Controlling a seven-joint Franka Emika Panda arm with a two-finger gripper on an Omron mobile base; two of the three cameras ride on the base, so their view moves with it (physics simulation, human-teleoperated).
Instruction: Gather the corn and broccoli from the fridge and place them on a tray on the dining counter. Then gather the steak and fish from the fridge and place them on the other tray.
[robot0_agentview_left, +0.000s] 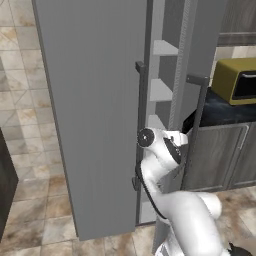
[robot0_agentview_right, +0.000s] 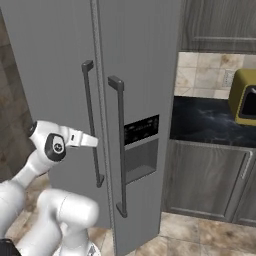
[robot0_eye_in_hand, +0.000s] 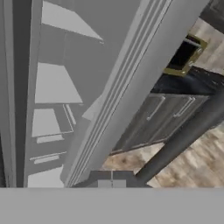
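The task is judged to be at its very beginning: the fridge (robot0_agentview_left: 95, 115) is only being opened, and none of the food is seen on the pale shelves (robot0_agentview_left: 161, 91) that show through the gap. No tray and no dining counter are visible, so nothing can be counted as gathered or placed; all four items remain to be fetched, as far as can be told.

In the left base view the right door is swung partly out, and a narrow slot is left between its edge and the left door. The gripper (robot0_eye_in_hand: 111, 183) is seen in the hand view low against the edge of the right door, beside its long dark handle (robot0_eye_in_hand: 183, 135). The jaws are clenched tight together; nothing is seen between them, and whether the handle is touched cannot be told.

Room for moving is judged tight. The slot is too narrow for the arm to reach the shelves, so at least one door would have to be swung wider. To the right, the swing is bounded by the dark surface (robot0_agentview_right: 210, 120) carrying the yellow microwave (robot0_agentview_right: 245, 97) and by the grey cabinets (robot0_agentview_right: 205, 180) below. Open tiled floor (robot0_agentview_left: 30, 150) lies to the left.
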